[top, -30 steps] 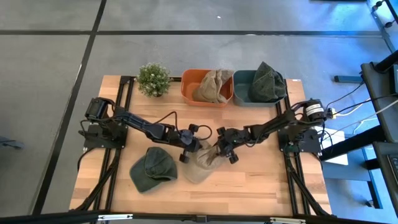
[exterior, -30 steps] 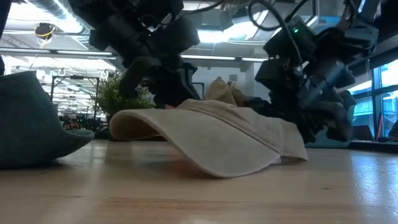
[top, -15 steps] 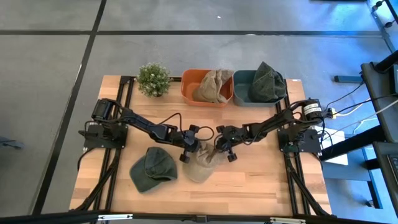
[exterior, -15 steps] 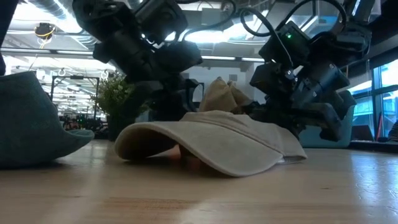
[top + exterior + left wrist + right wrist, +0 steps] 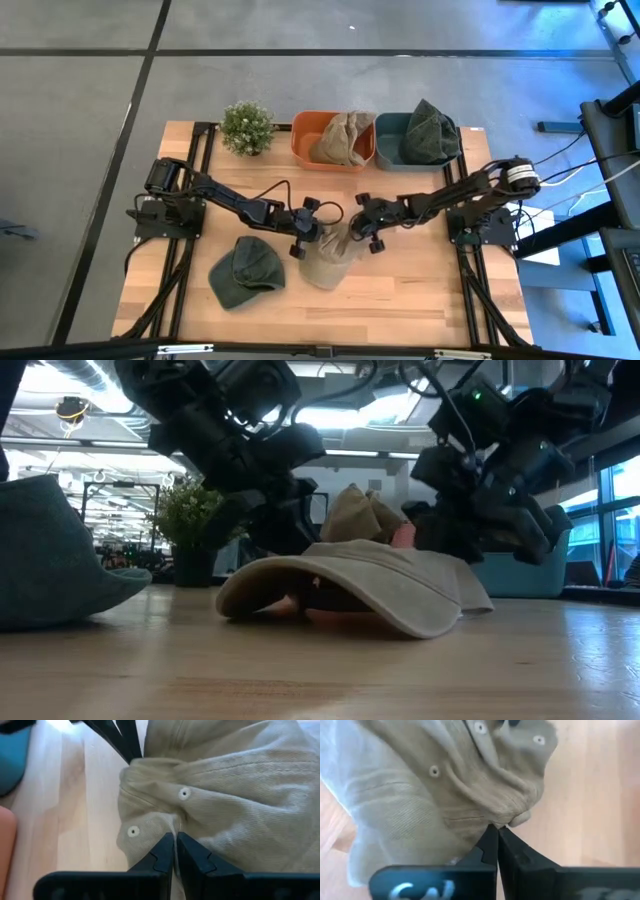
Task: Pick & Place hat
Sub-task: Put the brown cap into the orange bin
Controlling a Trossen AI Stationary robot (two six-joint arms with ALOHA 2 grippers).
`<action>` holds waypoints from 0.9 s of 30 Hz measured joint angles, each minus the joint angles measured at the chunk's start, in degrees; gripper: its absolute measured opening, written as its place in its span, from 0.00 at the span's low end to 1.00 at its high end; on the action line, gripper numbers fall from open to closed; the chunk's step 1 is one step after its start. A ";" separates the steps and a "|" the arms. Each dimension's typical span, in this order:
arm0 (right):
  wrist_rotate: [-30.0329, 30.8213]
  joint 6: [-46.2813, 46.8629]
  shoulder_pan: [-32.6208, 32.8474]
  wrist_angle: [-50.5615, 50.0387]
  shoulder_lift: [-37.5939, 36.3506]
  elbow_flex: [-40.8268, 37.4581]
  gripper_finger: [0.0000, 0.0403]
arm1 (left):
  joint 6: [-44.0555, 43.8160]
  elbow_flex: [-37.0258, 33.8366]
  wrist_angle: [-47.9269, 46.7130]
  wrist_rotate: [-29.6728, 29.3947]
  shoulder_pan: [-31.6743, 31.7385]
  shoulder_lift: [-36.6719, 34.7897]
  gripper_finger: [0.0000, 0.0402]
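A beige hat (image 5: 328, 262) lies at the table's middle, its brim (image 5: 300, 575) resting on the wood and its crown bunched up between my two grippers. My left gripper (image 5: 306, 240) is shut on the crown from the left. My right gripper (image 5: 361, 231) is shut on it from the right. In the left wrist view the right gripper's dark fingers (image 5: 125, 740) show beyond the crown. A green hat (image 5: 245, 272) lies flat on the table to the left, untouched. My left gripper pinches a fold of the crown cloth (image 5: 172, 822) between its two fingers, beside two eyelets. It comes slanting down from the table's left side. The crown is gathered into wrinkles at the fingertips. My right gripper pinches a puckered fold of the crown (image 5: 507, 817) between its two fingers. It comes slanting down from the table's right side. The cloth is drawn into creases toward the fingertips, while the brim stays on the table.
At the far edge stand an orange bin (image 5: 305, 150) holding a beige hat and a teal bin (image 5: 385, 155) holding a green hat. A small potted plant (image 5: 247, 127) stands left of them. Bare wood lies along the near edge.
My right gripper has gone a little toward the table's far side, with the crown's cloth following it. The beige hat has slid toward the right and sunk a little lower at the crown. Its brim has stayed on the table.
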 joint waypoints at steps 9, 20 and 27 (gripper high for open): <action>0.52 0.25 0.02 -2.69 -6.35 0.11 0.00 | -1.16 0.00 -0.31 -1.98 0.02 -3.98 0.11; -3.30 0.33 0.11 -3.94 -12.63 0.13 0.00 | -4.66 0.00 -6.30 -3.25 0.02 -13.58 0.33; -4.45 0.44 0.09 -3.65 -23.07 1.28 0.00 | -11.27 -0.02 -19.30 -4.16 0.02 -25.32 0.33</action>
